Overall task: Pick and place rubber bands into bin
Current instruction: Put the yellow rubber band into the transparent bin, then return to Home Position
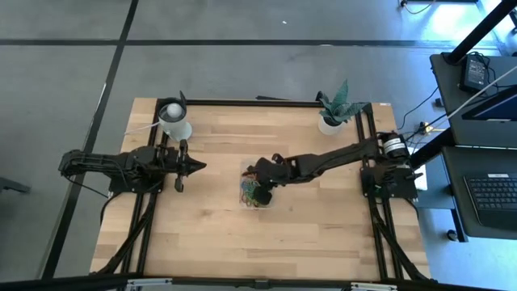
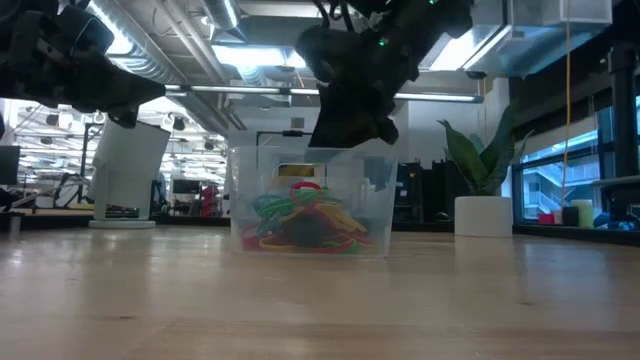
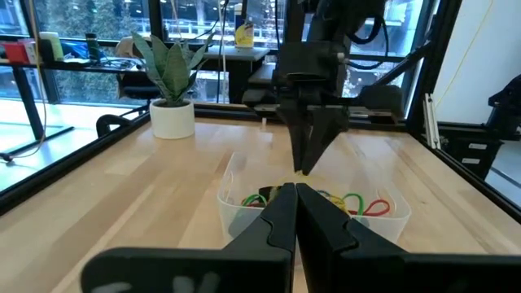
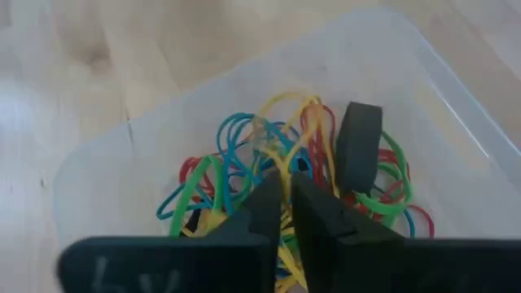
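While the left gripper (image 1: 199,166) waits shut well to the side, the right gripper (image 4: 285,199) hangs tilted above the bin (image 1: 257,194), fingers barely parted with a yellow strand between them, the rubber bands (image 4: 285,163) piled directly below.

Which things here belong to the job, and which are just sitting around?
Job:
bands, piled in the bin
bin
right claw, above the bin

Lying about:
plant at the table's far right
white lamp at the far left
left claw, waiting shut
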